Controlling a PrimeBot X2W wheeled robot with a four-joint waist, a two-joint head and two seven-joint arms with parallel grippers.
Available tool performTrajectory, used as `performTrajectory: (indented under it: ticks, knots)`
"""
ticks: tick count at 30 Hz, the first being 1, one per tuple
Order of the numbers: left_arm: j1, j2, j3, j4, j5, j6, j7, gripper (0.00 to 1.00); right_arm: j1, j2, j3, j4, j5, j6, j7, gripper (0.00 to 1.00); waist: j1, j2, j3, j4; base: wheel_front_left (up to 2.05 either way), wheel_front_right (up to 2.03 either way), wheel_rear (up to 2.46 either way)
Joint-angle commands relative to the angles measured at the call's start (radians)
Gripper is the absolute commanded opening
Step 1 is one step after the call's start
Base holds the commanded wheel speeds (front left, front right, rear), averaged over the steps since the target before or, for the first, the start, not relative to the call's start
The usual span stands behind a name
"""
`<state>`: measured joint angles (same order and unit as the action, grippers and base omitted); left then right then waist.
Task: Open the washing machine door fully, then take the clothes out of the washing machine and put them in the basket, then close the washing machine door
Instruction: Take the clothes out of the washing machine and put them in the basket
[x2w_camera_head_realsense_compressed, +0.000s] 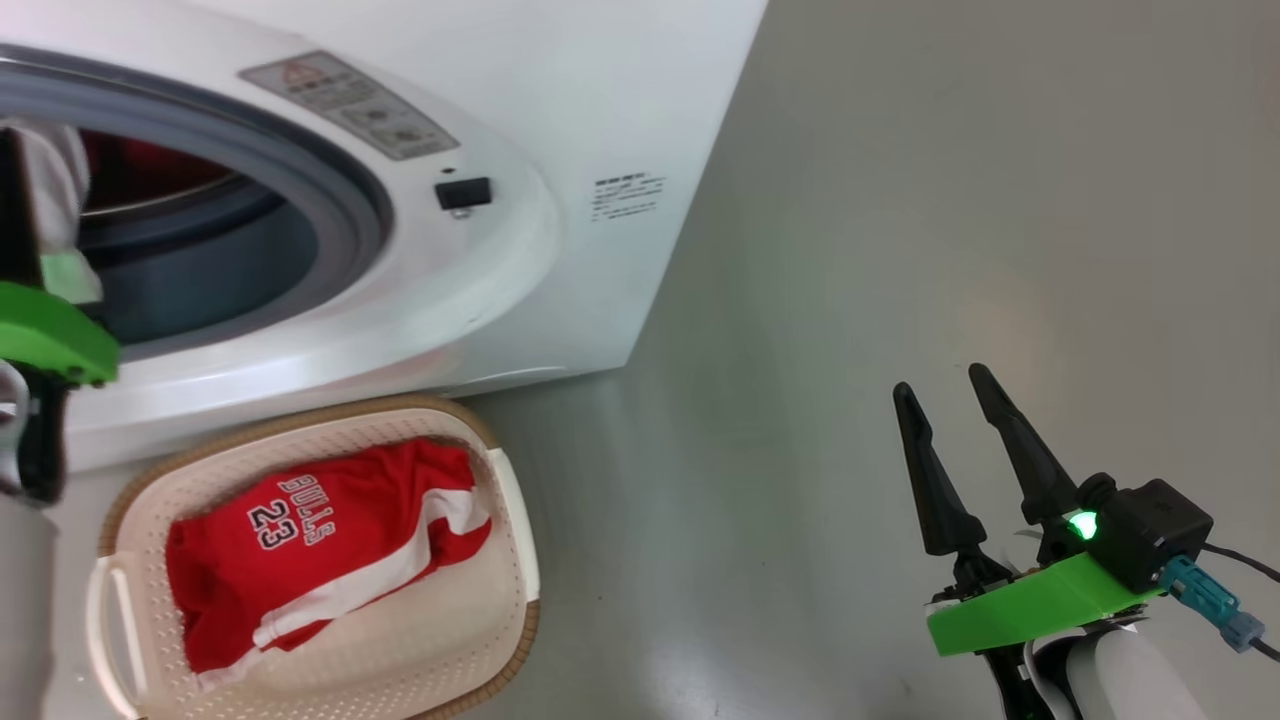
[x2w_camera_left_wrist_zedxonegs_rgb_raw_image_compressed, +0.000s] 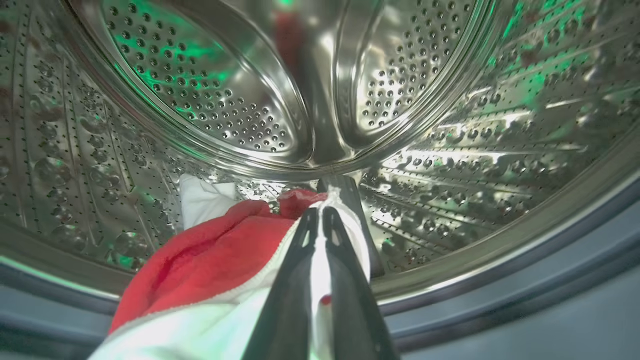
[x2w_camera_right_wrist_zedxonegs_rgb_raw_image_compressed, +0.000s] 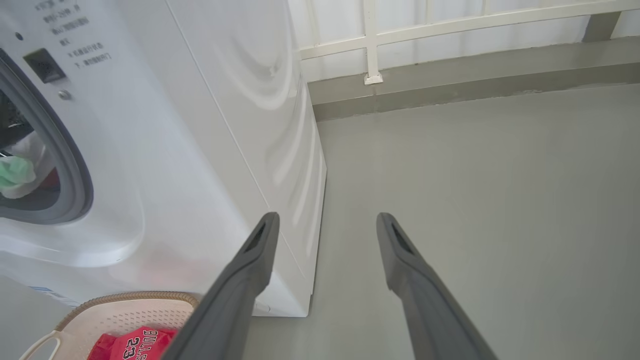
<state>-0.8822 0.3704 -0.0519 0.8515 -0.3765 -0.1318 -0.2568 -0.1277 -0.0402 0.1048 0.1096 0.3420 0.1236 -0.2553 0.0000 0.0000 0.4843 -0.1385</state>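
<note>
The white washing machine stands with its grey-ringed mouth uncovered; the door is out of view. My left gripper is inside the steel drum, shut on a red and white garment that drapes down over the drum's lip. Its green wrist mount sits at the mouth. Below the machine, the cream basket holds a red "BULLS 23" garment. My right gripper hovers open over the floor to the right, holding nothing.
Grey floor stretches to the right of the machine. A low kerb and a white railing run along the far wall. The basket stands tight against the machine's front.
</note>
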Motion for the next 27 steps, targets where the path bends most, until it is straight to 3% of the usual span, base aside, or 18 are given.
performTrajectory:
  ticks: [1,11,27]
  knots:
    - [0.026,0.042,0.037,-0.041,-0.009,0.001,-0.005,0.00,0.004,-0.010,0.015,-0.019,-0.012,0.007,-0.006,1.00,0.0000,0.0000,-0.019,0.020,0.00,0.00,0.00]
    - [0.258,-0.079,0.138,-0.376,0.025,0.001,-0.005,0.00,0.008,-0.010,-0.007,-0.011,-0.031,0.007,-0.006,1.00,0.0000,0.0000,-0.053,0.074,0.00,0.00,0.00]
    - [0.521,-0.196,0.215,-0.791,0.124,0.001,-0.005,0.00,0.028,-0.010,-0.029,-0.008,-0.054,0.007,-0.006,1.00,0.0000,0.0000,-0.081,0.112,0.00,0.00,0.00]
